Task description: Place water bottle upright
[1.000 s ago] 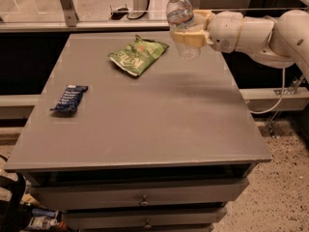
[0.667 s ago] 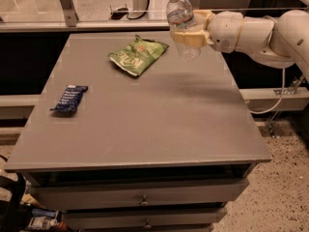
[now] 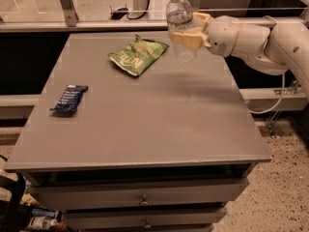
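Observation:
The water bottle (image 3: 180, 24) is clear ribbed plastic with a white cap and a narrow coloured label band. It stands upright, cap up, held above the far right part of the grey table (image 3: 145, 129). My gripper (image 3: 187, 35) reaches in from the right on a white arm and is shut on the bottle's middle. The bottle's base hangs a little above the tabletop.
A green crinkled snack bag (image 3: 138, 55) lies left of the bottle at the back of the table. A dark blue snack bar (image 3: 70, 98) lies near the left edge. A railing and glass run behind the table. Drawers sit below the front edge.

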`<action>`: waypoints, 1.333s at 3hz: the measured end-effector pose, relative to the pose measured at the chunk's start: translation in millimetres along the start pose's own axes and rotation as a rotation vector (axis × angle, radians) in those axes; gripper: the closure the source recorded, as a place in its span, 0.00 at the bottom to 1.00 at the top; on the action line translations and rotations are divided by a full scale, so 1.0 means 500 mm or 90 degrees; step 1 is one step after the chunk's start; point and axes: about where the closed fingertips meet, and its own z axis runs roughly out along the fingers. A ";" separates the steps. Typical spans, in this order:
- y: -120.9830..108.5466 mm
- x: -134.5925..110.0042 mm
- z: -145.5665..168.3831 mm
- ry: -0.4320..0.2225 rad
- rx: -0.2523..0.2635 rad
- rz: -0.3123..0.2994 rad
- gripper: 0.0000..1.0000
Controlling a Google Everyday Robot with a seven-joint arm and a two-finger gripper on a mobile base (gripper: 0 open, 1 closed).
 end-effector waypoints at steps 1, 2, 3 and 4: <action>-0.008 0.003 -0.009 -0.001 0.018 0.008 1.00; -0.026 0.012 -0.033 0.012 0.037 0.018 1.00; -0.041 0.016 -0.052 0.008 0.043 0.028 1.00; -0.049 0.024 -0.055 -0.015 0.042 0.049 1.00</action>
